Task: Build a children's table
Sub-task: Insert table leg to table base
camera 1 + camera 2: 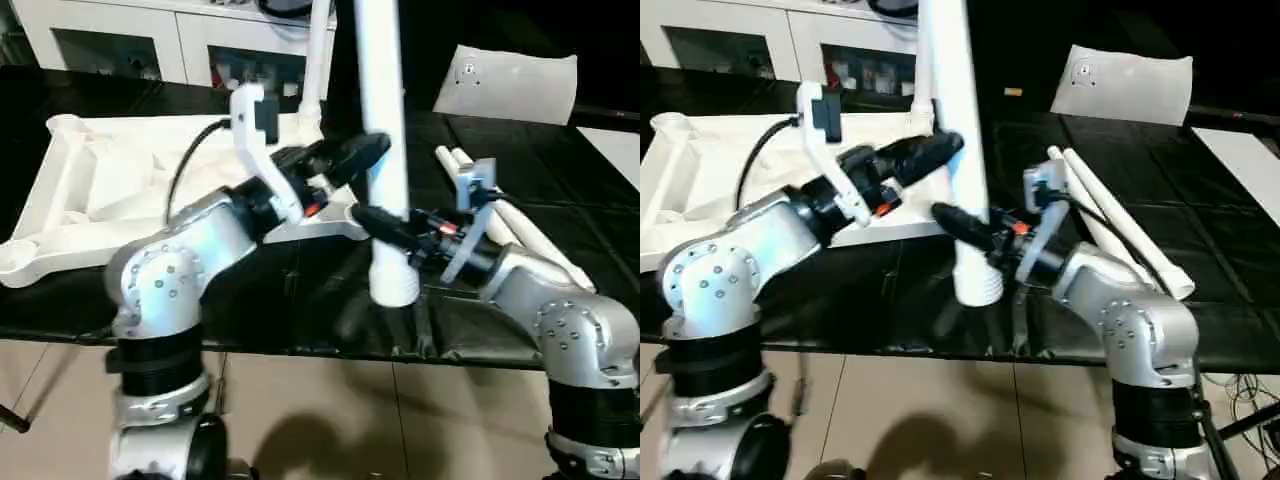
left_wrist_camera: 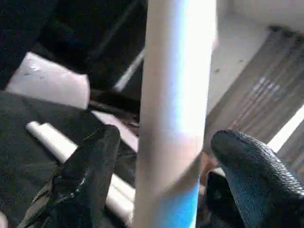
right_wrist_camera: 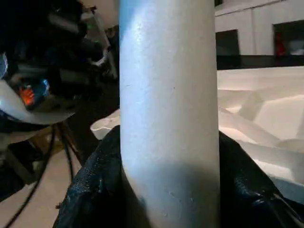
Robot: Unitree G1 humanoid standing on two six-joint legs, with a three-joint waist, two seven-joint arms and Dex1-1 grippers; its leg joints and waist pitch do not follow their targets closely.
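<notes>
Tabletop (image 1: 120,190): lies underside up on the dark bench, left of the upright leg. Ribs face upward and a round corner socket (image 1: 20,262) sits at its near left corner. It looks stiff and light for its size, moulded plastic; a judgement, not a weighing.

Mounted leg (image 1: 316,60): already stands up from the tabletop's far side, just behind and left of the upright leg.

Left gripper (image 2: 166,166): up at the upright leg, above the other gripper. Its two black fingers (image 2: 88,166) stand apart either side of the shaft, and gaps show on both sides, so it brackets the leg without pinching it.

Upright leg (image 1: 385,150): the landmark here, held near vertical just off the tabletop's near right corner. Its ribbed thick end (image 1: 392,285) hangs low over the bench edge. Smooth, round and tapered, so I'd call it slippery: it could slide or swing in a loose grip. Hollow plastic, probably light, and rigid enough to steer from one end.

Right gripper (image 3: 168,190): fingers clamped on the upright leg, pressed against both sides, low on the shaft. That looks like the sensible place, near the thick end that must meet a socket.

Spare legs (image 1: 500,215): two lie side by side on the bench, right of the upright leg.
</notes>
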